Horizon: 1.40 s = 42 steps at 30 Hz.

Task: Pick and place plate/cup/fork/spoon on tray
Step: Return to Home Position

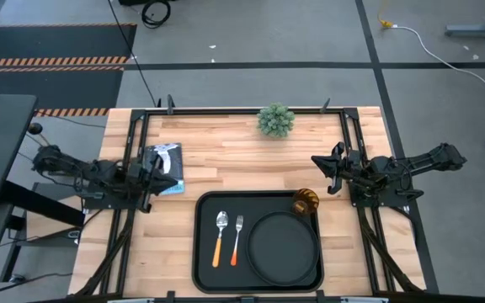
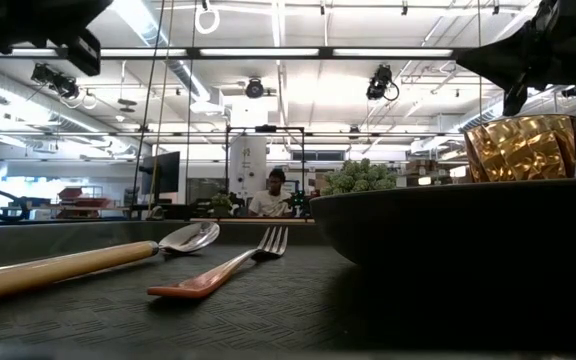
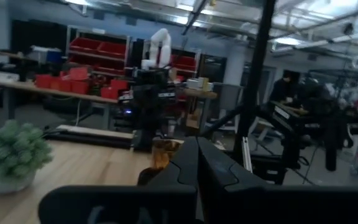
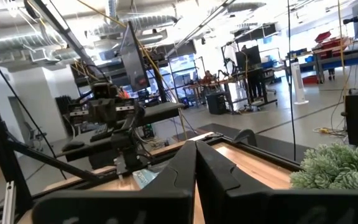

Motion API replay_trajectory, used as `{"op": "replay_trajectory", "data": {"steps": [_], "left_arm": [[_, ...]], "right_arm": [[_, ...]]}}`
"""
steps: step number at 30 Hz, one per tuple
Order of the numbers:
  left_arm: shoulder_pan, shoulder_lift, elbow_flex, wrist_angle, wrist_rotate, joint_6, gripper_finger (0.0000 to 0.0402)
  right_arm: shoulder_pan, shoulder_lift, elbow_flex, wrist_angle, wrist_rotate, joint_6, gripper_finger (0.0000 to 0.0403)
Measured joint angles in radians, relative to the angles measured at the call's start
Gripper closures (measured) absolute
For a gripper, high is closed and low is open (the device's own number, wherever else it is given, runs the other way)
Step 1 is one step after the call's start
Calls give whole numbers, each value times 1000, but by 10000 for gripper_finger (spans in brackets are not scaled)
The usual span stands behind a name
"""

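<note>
The black tray (image 1: 205,210) lies at the table's near middle. On it lie the round black plate (image 1: 285,244) at the right, and the spoon (image 1: 221,234) and the fork (image 1: 237,239) side by side at the left, handles toward the near edge. The amber cup (image 1: 305,202) stands upright at the tray's far right corner, beside the plate. My left gripper (image 1: 175,174) is shut and empty, left of the tray. My right gripper (image 1: 318,164) is shut and empty, just beyond the cup. The low view shows the spoon (image 2: 118,255), fork (image 2: 238,265), plate (image 2: 458,230) and cup (image 2: 521,145).
A green bushy plant (image 1: 276,120) stands at the table's far edge, in the middle. A blue and white packet (image 1: 168,164) lies under my left gripper. Bare wood lies between the plant and the tray. A person sits in the room far behind the table (image 2: 273,195).
</note>
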Motion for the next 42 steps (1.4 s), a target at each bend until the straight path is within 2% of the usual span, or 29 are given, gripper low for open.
{"op": "replay_trajectory", "data": {"steps": [5, 6, 13, 17, 23, 29, 34, 42], "left_arm": [[8, -192, 0, -172, -12, -28, 400], [6, -198, 1, -181, -19, -35, 400], [1, -196, -35, -186, 17, -73, 400], [-20, -197, -128, -88, 41, -88, 400], [-28, -188, -129, -89, 34, -20, 399], [-28, -179, -129, -90, 33, -202, 373], [-28, -179, -130, -87, 34, -223, 358], [-28, -179, -130, -87, 34, -223, 365]], "right_arm": [[0, 0, 0, 0, 0, 0, 386], [0, 0, 0, 0, 0, 0, 386], [0, 3, 0, 0, -5, 0, 386], [0, 4, 0, -1, -8, 0, 386], [0, 4, 0, -1, -8, 0, 386], [0, 3, 0, -1, -9, 0, 386], [0, 3, 0, -2, -11, 0, 386], [0, 3, 0, -2, -11, 0, 386]]}}
